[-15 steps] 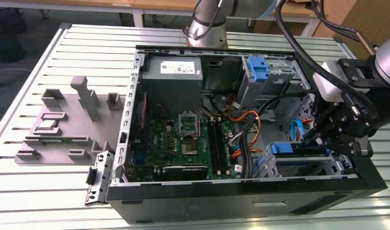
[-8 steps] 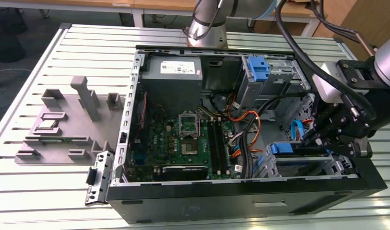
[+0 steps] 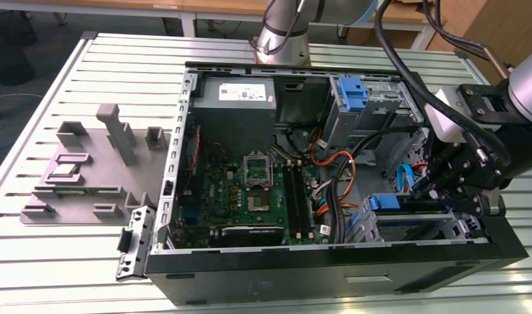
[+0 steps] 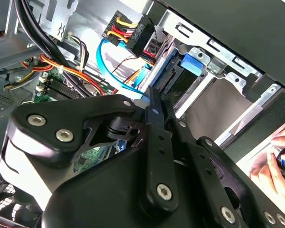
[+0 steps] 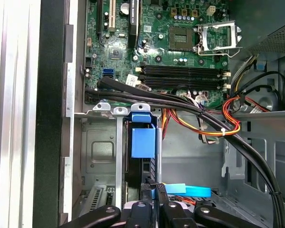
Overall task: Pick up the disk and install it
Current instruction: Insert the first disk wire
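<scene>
Below the fingers [image 5: 152,202], which are shut on each other at its upper edge, the disk [image 5: 143,142] is standing edge-on, its blue carrier frame lining up with the metal drive bay [image 5: 115,142] at the case's front corner. Bay walls are flanking it closely on both sides, and black cables [image 5: 180,102] are crossing just beside, leaving little room; a person's hand [image 4: 275,166] is resting outside the computer case [image 3: 336,278] on the counter [image 3: 38,98].

Arm reaches down at the exterior view's right, gripper [image 3: 440,186] pointed downward, its black fingers [image 4: 154,137] apparently closed together in the second wrist view.
</scene>
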`<action>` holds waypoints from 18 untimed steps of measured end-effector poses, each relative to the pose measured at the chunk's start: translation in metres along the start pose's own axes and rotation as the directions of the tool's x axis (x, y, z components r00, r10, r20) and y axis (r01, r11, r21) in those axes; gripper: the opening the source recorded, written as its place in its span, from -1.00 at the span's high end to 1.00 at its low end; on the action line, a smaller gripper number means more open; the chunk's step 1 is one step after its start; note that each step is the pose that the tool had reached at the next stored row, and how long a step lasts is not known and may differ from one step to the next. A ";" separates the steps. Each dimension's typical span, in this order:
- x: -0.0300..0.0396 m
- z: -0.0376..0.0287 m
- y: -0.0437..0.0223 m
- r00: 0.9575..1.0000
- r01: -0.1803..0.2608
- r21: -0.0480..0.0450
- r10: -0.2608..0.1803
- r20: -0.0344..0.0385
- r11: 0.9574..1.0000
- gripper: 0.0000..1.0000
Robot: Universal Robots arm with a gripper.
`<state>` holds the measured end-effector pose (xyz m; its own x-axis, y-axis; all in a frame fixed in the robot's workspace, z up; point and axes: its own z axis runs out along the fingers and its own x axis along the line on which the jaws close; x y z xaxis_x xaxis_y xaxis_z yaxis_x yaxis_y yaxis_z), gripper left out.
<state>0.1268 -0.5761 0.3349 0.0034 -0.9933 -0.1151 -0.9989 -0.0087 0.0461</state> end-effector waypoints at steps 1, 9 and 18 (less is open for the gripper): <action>0.0000 0.0001 0.0000 1.000 0.000 0.000 0.000 0.000 1.000 0.69; 0.0004 0.0038 -0.0002 1.000 0.000 0.000 0.000 0.000 1.000 0.69; 0.0005 0.0042 -0.0002 1.000 0.000 0.000 0.000 0.000 1.000 0.69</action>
<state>0.1268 -0.5760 0.3306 0.0033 -0.9933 -0.1155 -0.9989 -0.0087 0.0461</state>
